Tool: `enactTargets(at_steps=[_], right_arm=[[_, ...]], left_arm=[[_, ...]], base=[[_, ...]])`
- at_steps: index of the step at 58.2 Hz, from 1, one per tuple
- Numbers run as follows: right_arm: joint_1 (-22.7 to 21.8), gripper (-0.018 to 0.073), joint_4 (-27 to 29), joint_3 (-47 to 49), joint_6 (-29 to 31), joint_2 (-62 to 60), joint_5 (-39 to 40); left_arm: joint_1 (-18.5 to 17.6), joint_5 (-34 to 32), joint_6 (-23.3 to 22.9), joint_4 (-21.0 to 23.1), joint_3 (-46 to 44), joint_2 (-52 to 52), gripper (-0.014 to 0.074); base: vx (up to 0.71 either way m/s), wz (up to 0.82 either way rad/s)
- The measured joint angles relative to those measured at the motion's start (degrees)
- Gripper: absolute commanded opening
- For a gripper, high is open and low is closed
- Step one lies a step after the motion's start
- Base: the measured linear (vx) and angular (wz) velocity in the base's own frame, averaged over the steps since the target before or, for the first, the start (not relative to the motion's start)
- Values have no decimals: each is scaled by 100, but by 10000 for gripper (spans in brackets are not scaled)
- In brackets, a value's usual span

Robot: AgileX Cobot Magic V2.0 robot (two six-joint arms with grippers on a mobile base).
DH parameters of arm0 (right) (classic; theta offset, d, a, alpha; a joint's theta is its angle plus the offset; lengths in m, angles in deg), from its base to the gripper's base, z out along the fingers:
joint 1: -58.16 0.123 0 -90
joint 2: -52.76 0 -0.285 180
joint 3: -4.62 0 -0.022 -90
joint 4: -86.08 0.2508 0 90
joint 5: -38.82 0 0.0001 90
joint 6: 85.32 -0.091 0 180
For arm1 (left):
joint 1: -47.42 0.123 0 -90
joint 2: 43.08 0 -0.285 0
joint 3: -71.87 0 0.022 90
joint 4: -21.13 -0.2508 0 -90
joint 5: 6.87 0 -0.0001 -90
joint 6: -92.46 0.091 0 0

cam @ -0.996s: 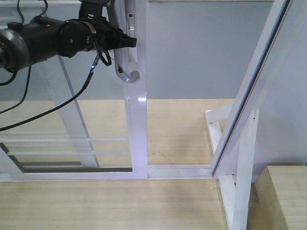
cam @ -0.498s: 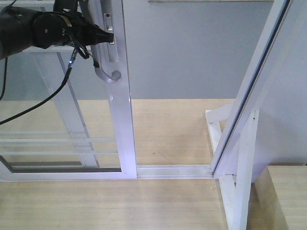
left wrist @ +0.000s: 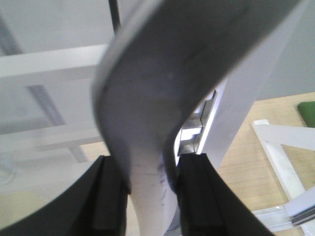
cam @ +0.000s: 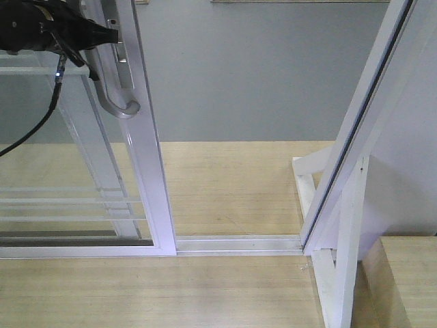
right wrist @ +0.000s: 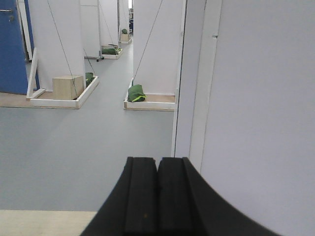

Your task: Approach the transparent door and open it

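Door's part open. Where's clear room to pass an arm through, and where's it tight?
Free: the gap between the door stile and the right post, above the floor track. Tight: at the handle, where the left gripper is clamped.

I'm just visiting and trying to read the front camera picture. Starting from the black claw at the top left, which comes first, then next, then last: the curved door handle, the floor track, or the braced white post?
1. The curved handle on the transparent door: the left gripper is clamped on it.
2. The floor track, bottom centre.
3. The braced white post, lower right.
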Motion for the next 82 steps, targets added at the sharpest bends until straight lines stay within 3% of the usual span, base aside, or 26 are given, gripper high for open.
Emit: enactTargets(at_steps=[22,31,38,67,82], right_arm=[[0,-4,13,0,0,0,-4],[0,-4,13,0,4,0,-18],[0,-4,13,0,4,0,-133],[0,-4,7,179,82,0,-524],[0,-4,37,185,183,0,-536]], left_arm=[[467,235,6,-313,43,-408,3],[496,-251,158,-405,607,-1208,3],[368,-682,260,-335,1370,-2131,3],[379,-833,304,-268,5418,-6005,3],[379,-571,304,339,6745,-7765,3]], base=[[0,0],[0,0],[0,0],[0,0],[0,0]])
